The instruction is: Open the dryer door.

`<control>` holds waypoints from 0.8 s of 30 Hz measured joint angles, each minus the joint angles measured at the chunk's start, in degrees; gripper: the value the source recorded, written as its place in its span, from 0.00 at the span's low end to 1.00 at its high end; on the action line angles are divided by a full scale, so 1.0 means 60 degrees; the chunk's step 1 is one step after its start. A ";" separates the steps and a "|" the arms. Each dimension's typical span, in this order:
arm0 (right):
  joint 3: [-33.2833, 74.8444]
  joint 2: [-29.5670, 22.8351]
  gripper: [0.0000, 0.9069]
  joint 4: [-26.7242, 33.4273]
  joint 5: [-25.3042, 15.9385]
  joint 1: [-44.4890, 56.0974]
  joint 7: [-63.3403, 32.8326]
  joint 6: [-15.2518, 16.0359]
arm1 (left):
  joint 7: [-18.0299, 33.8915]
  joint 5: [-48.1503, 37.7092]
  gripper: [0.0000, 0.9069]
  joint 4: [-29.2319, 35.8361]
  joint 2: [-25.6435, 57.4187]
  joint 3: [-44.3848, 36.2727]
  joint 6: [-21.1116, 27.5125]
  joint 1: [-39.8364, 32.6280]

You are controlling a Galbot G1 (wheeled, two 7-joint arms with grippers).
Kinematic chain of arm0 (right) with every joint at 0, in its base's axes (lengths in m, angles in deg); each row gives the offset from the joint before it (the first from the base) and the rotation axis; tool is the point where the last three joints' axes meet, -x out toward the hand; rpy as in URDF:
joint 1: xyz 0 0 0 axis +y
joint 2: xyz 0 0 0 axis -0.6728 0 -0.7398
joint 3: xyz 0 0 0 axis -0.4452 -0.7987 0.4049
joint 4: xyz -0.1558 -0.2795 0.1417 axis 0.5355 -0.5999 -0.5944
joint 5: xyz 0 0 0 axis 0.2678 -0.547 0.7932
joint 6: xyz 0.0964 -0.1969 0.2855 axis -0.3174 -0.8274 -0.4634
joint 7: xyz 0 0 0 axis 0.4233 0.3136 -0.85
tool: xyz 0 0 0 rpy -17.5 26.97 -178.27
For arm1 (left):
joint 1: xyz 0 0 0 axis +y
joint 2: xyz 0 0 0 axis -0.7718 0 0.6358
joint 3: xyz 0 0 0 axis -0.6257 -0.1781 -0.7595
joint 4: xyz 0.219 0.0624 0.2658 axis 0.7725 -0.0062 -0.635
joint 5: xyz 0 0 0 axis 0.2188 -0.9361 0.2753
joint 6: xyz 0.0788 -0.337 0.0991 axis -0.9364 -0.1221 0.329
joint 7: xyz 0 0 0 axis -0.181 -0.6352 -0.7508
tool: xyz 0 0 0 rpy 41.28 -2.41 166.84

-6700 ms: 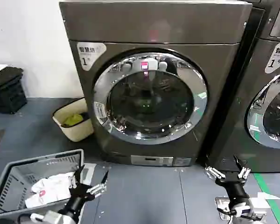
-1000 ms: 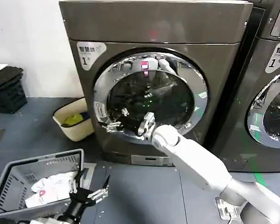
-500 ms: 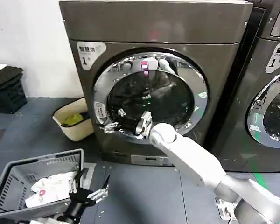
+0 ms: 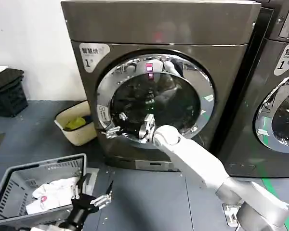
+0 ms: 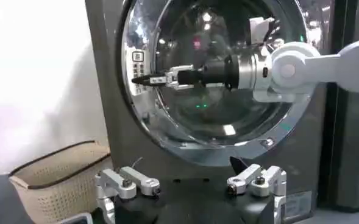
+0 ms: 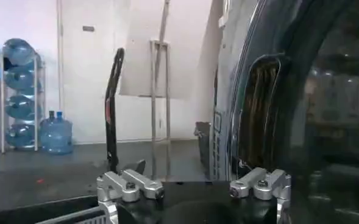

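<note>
Dryer door (image 4: pixel 155 100) shut; right tool (image 4: pixel 114 124) spread at its left rim, wicker basket (image 4: pixel 77 123) nearby.

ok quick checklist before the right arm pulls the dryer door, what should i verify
1. Right gripper at the left rim of the dryer door: ok, its tips sit by the chrome ring there.
2. Fingers hooked in the door's handle recess: cannot tell; the right wrist view has the recess just ahead, with no contact visible.
3. Right gripper open to take the rim: ok, the wrist view has its fingers apart.
4. Door state: it looks shut, flush with the dryer front.
5. Swing path: not ok for certain; the beige basket stands on the floor left of the dryer and could be close to the door's arc.
6. Left gripper out of the way: ok, low by the grey laundry basket, open.
</note>
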 joint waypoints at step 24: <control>-0.0123 0.0880 1.00 -0.0691 0.0558 0.0117 0.2715 -0.0251 | -0.0020 -0.0349 1.00 -0.0197 0.0133 0.0418 0.0076 -0.0244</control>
